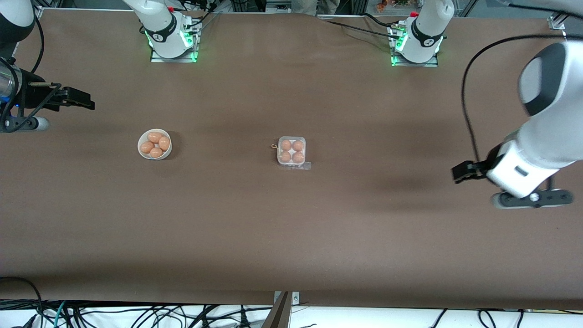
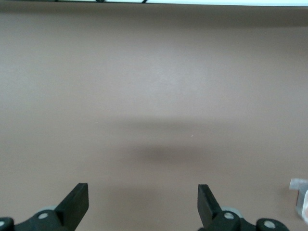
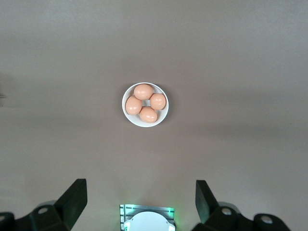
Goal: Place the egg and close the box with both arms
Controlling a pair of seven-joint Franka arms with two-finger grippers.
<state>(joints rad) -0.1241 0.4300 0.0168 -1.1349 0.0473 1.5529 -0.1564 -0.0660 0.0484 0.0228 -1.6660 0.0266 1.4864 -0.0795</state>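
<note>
Sitting near the middle of the brown matte desk (image 1: 291, 237), the box (image 1: 291, 151) is a small square of clear plastic with rounded corners, four smooth orange-brown eggs (image 1: 286, 145) filling its round cells; its lid seems shut, though glare makes that uncertain. A round white bowl (image 1: 155, 144) toward the right arm's end holds four matching oval eggs. Both black end effectors hang released and empty: the left end effector (image 1: 461, 173) over its desk end, the right end effector (image 1: 84, 101) over its own.
</note>
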